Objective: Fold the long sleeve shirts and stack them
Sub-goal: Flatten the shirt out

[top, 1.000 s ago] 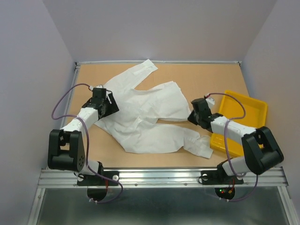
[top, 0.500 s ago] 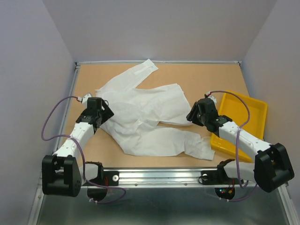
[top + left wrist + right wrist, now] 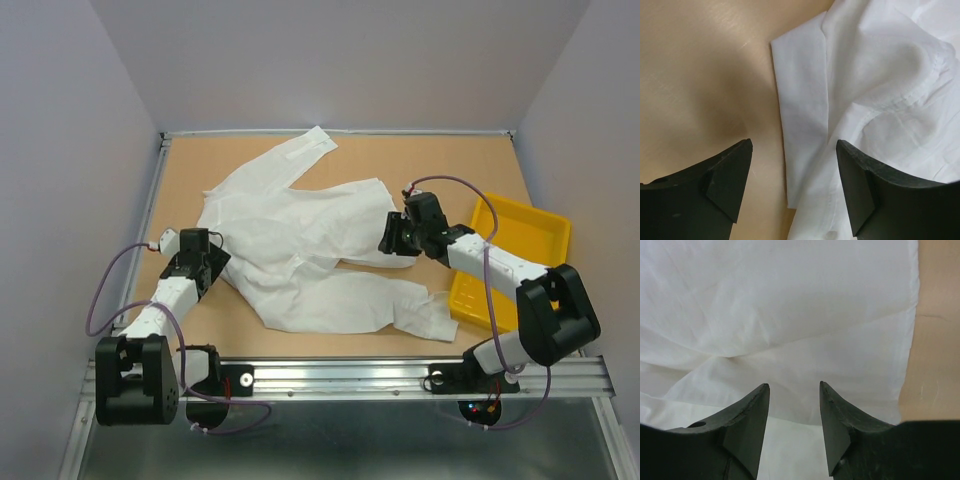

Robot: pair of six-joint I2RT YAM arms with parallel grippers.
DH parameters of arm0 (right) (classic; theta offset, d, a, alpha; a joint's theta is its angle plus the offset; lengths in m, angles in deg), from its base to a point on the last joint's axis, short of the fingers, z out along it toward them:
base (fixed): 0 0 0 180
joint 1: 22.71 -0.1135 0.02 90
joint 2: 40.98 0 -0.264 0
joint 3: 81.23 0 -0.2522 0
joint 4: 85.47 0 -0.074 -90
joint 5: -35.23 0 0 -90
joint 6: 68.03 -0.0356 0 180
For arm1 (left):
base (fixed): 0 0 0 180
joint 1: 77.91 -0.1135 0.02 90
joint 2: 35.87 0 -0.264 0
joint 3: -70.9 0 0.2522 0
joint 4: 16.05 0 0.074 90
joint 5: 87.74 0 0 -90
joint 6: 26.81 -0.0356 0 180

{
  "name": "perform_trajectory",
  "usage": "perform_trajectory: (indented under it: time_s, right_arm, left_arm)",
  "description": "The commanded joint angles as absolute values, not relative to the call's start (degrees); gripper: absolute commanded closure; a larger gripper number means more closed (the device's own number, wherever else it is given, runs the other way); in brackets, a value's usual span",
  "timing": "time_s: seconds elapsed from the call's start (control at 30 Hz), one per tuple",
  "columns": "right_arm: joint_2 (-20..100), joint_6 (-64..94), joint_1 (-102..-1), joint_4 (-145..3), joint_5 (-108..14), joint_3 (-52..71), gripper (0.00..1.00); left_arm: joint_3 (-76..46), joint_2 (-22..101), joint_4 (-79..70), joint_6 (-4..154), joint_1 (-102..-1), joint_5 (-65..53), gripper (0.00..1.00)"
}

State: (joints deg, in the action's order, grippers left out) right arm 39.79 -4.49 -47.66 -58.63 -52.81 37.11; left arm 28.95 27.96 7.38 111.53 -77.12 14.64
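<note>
Your white long sleeve shirt (image 3: 300,245) lies spread and wrinkled across the middle of the wooden table (image 3: 450,165). One sleeve reaches toward the far edge. The other runs along the near side and ends just beside the yellow tray (image 3: 525,235). Your left gripper (image 3: 795,145) is at the shirt's left edge, fingers apart above a folded flap of cloth. Your right gripper (image 3: 792,386) is over the shirt's right edge, fingers also parted, with white fabric showing below the gap.
</note>
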Motion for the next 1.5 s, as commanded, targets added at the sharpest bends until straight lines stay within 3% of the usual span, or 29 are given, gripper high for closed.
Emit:
perform_trajectory:
  time_s: [0.0, 0.53, 0.97, 1.1, 1.13, 1.2, 1.27, 1.33, 1.47]
  right_arm:
    - [43.12, -1.32, -48.02, -60.63, -48.35, 32.72, 0.50]
    - [50.86, -1.94, -48.02, -63.97, -48.88, 27.19, 0.50]
    - [57.53, -3.17, -48.02, -66.00, -50.64, 25.07, 0.51]
    - [59.38, -5.27, -48.02, -66.61, -50.99, 26.38, 0.51]
    - [59.47, -5.63, -48.02, -66.70, -51.34, 27.35, 0.52]
    - [59.56, -6.68, -48.02, -66.79, -53.00, 28.49, 0.52]
    - [59.30, -7.47, -48.02, -66.88, -54.58, 30.08, 0.52]
    - [59.04, -8.52, -47.67, -66.79, -57.05, 31.56, 0.52]
    - [58.77, -11.24, -44.95, -66.70, -55.56, 34.29, 0.53]
  left_arm:
    - [29.80, 26.80, 2.81, 114.78, -78.97, 16.50, 0.24]
    - [31.30, 31.18, 0.09, 116.36, -80.99, 15.97, 0.42]
    - [29.80, 38.92, -1.94, 114.78, -80.99, 11.05, 0.37]
    - [29.28, 39.63, -1.85, 114.34, -80.99, 11.66, 0.53]
    - [29.01, 39.80, -1.76, 114.08, -80.99, 11.75, 0.64]
    - [27.96, 40.42, -1.41, 113.55, -80.99, 12.19, 0.74]
    - [26.73, 41.30, -0.27, 112.15, -80.90, 13.50, 0.89]
    - [23.57, 42.61, 2.53, 110.05, -80.99, 14.73, 0.97]
    - [15.40, 44.72, 9.20, 101.19, -80.90, 22.36, 1.00]
